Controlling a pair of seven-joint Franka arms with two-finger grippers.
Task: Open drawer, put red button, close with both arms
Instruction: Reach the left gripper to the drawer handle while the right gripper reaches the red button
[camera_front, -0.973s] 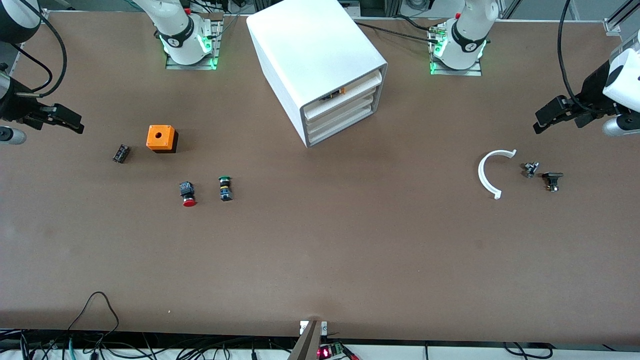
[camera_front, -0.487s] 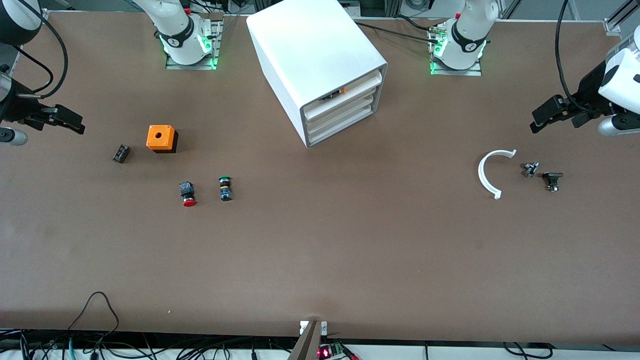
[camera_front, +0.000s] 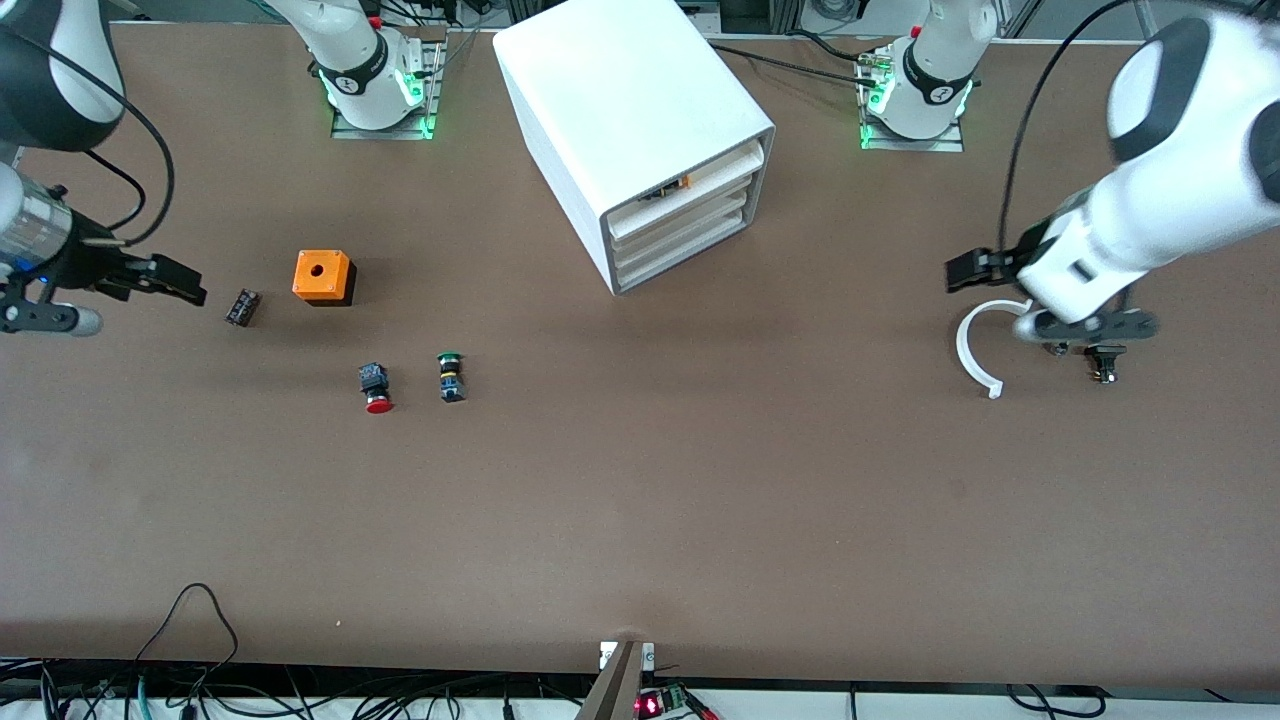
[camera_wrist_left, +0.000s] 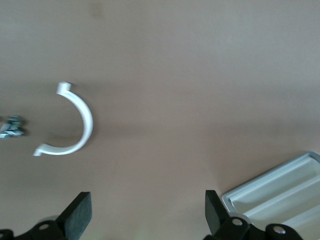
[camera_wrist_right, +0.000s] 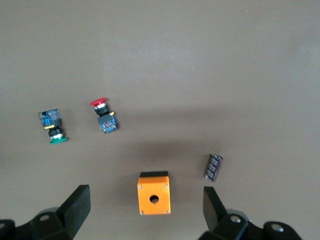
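Both grippers hung spread and empty: left gripper (camera_front: 968, 270) over the white arc (camera_front: 975, 350), right gripper (camera_front: 180, 288) near the small dark block. Opening the drawer (camera_front: 685, 195) seemingly came next.

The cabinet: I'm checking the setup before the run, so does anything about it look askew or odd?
The cabinet sits turned at an angle to the table's edges, its drawer fronts facing toward the left arm's end. The top drawer shows a small dark and orange item above its front. Nothing looks spilled or damaged.
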